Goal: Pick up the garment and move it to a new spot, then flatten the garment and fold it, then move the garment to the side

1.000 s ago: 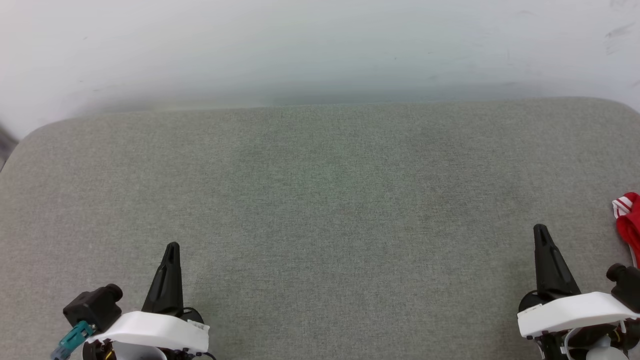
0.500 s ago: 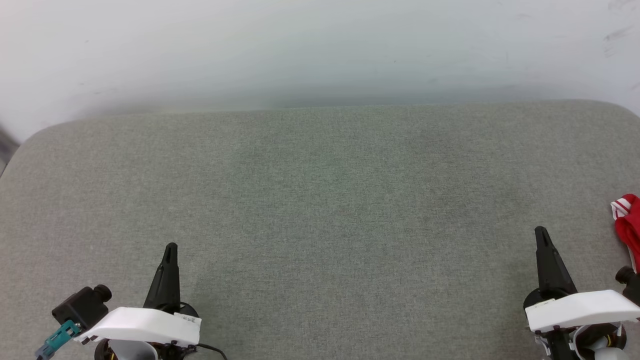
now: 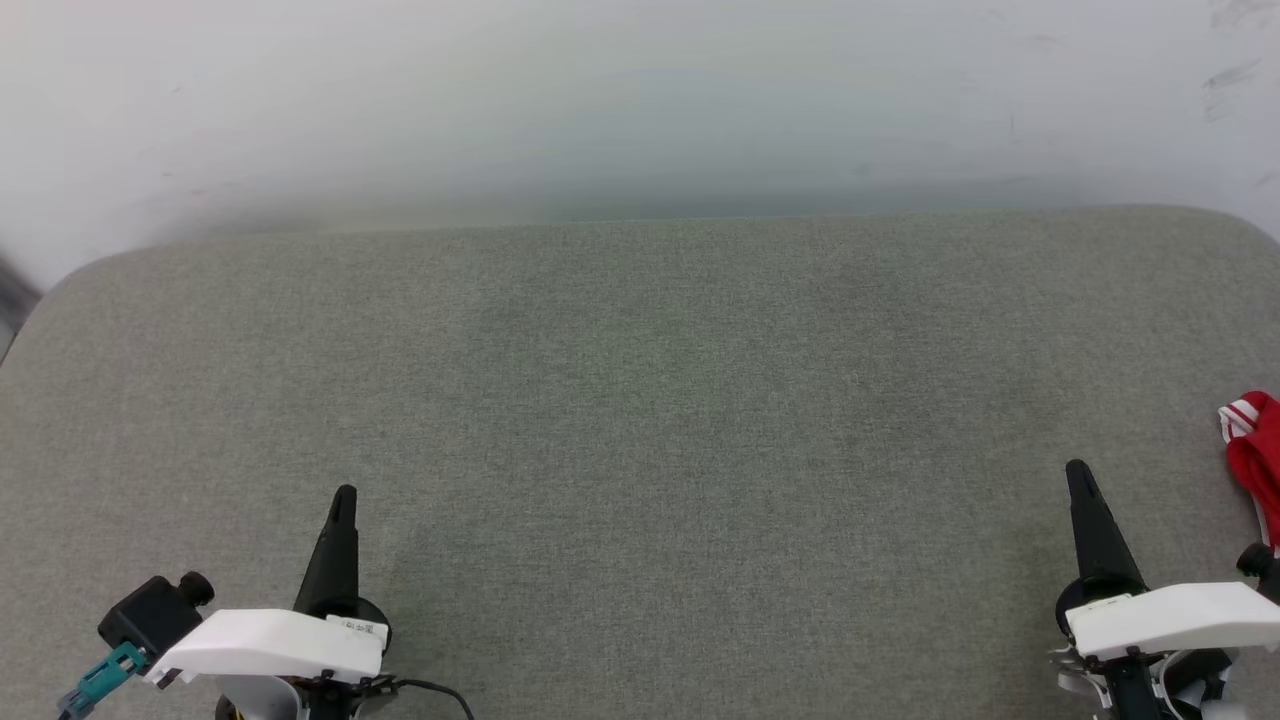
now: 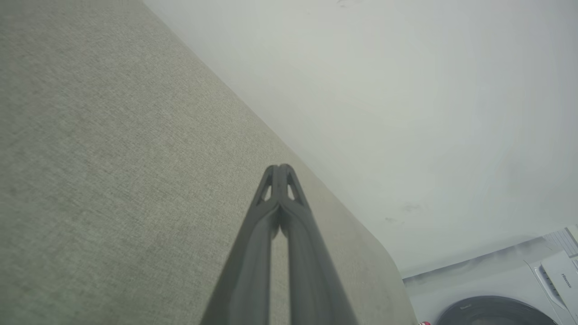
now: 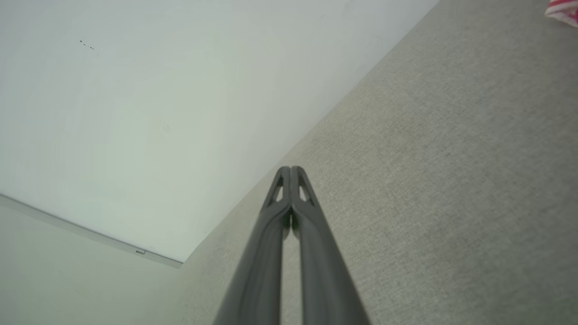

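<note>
Only a red, stripe-trimmed edge of the garment (image 3: 1255,455) shows, lying on the grey counter (image 3: 640,400) just right of the right claw (image 3: 1078,472) and well apart from the left claw (image 3: 343,497). That fits a shirt waiting to be fetched or one already set aside, so seeing more of it should come before any reach. Both claws are pressed together, pinching nothing.

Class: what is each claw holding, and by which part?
Nothing. The left claw and right claw are shut and empty; the garment lies apart, untouched.
</note>
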You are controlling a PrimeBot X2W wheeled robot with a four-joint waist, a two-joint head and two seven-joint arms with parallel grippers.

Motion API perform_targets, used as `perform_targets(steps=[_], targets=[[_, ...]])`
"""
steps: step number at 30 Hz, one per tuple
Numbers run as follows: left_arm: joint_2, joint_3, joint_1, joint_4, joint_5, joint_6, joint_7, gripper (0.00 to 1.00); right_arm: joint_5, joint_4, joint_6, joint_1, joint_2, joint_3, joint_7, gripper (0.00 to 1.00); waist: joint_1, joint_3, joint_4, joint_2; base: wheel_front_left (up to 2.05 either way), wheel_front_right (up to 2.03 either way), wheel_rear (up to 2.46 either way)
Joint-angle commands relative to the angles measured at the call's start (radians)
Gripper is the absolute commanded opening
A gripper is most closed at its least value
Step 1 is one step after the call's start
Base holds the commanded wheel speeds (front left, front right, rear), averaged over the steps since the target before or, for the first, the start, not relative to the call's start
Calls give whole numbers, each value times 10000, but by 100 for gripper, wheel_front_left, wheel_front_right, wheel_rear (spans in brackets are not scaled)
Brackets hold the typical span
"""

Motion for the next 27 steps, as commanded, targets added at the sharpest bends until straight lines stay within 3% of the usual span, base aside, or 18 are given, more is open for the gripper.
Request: perform_targets(steps=[1,27], targets=[[43,58,-254,-47,-320,-53,72,0,334,-72,-1,-288,23,-40,64,0,0,-8,0,0,0,0,0],[33,188,-451,303,-3107,-73,795,0,3134,187,-2,-382,53,-138,757,0,-1,-164,-2,0,0,0,0]])
